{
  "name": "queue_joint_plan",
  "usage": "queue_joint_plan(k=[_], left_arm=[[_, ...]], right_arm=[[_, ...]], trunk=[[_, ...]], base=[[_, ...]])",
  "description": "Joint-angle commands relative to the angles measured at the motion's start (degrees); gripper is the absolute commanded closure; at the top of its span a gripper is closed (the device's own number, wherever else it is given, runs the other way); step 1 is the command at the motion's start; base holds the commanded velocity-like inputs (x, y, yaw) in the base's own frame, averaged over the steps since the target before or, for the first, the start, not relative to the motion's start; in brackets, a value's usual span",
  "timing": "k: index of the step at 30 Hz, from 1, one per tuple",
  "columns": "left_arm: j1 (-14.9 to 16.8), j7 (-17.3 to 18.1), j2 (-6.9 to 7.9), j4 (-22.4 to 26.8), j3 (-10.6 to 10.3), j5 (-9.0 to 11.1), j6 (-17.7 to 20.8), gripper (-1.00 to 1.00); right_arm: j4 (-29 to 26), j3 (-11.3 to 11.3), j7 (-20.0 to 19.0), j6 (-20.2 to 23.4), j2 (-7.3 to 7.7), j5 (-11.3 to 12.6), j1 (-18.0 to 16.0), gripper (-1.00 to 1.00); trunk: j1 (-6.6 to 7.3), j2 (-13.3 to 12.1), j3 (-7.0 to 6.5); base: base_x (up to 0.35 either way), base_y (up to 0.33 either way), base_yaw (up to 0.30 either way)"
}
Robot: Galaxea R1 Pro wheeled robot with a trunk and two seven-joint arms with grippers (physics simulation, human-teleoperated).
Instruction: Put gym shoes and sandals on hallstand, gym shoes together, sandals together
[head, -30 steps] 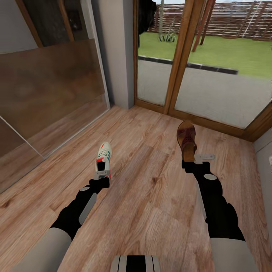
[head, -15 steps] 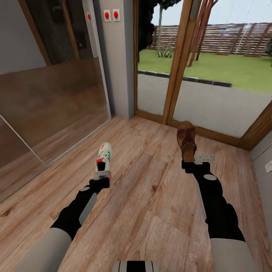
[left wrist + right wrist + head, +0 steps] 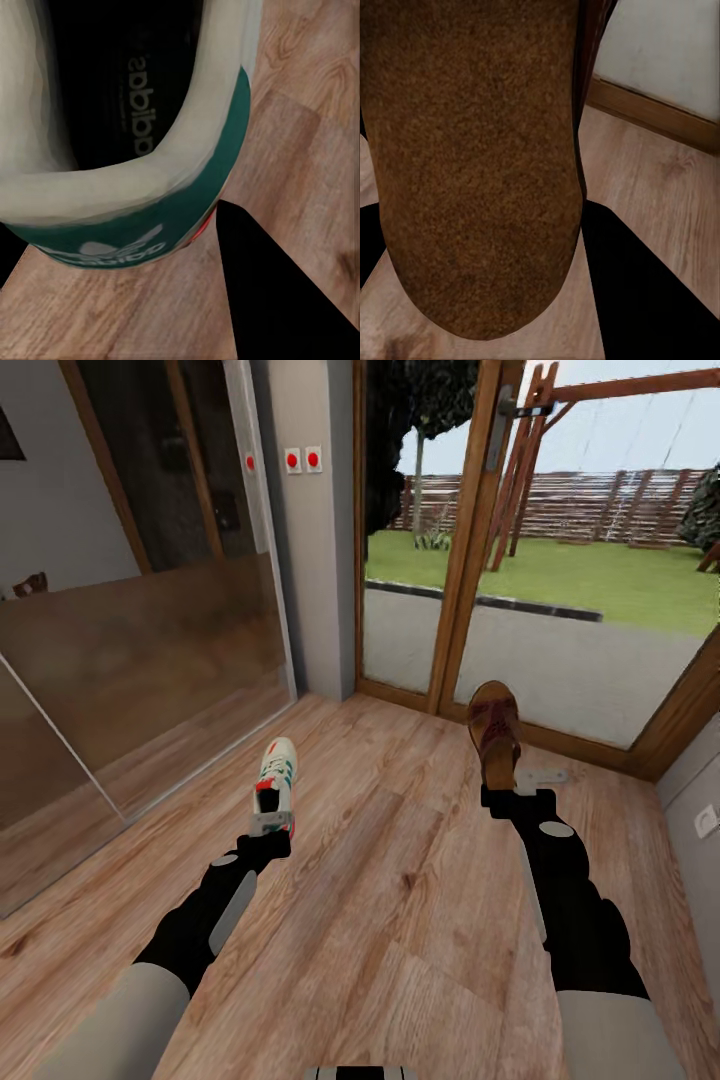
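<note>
1. Head view: only the camera has tilted up since the earlier frame; both arms reach forward over the corridor floor (image 3: pixel 400 880), the left claw (image 3: pixel 270 826) gripping a gym shoe (image 3: pixel 275 772), the right claw (image 3: pixel 507 792) a sandal (image 3: pixel 494 732).
2. Left wrist view: the gym shoe's heel sits clenched.
3. Right wrist view: the sandal's footbed is clamped. This looks like the carrying step; next, finding the hallstand.

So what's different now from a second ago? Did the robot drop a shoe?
No drop. The camera tilted up, so more of the glass door and garden shows. The left gripper keeps hold of the gym shoe, and the right gripper keeps hold of the sandal. Both arms sit in the same spots over the wood floor.
</note>
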State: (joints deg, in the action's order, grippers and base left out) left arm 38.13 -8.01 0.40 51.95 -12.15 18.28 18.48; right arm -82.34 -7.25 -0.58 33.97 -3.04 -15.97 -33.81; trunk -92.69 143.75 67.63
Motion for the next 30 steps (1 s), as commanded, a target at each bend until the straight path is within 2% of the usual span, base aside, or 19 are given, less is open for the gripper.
queue_joint_plan(k=[1,25,30], left_arm=[[0.02,-0.43,0.04,0.09,-0.21,0.53,0.24,1.00],[0.02,-0.34,0.04,0.09,-0.24,0.53,0.26,1.00],[0.02,-0.34,0.04,0.09,-0.24,0.53,0.28,1.00]], right_arm=[[-0.05,-0.04,0.03,0.30,-0.04,-0.03,-0.03,1.00],[-0.02,-0.04,0.05,0.30,-0.04,-0.03,-0.03,1.00],[-0.01,-0.04,0.04,0.30,-0.04,-0.03,-0.03,1.00]], trunk=[[0.03,0.00,-0.27],[0.65,-0.32,-7.84],[0.65,-0.32,-8.31]], base=[[0.000,0.000,0.000],[0.000,0.000,0.000],[0.000,0.000,0.000]])
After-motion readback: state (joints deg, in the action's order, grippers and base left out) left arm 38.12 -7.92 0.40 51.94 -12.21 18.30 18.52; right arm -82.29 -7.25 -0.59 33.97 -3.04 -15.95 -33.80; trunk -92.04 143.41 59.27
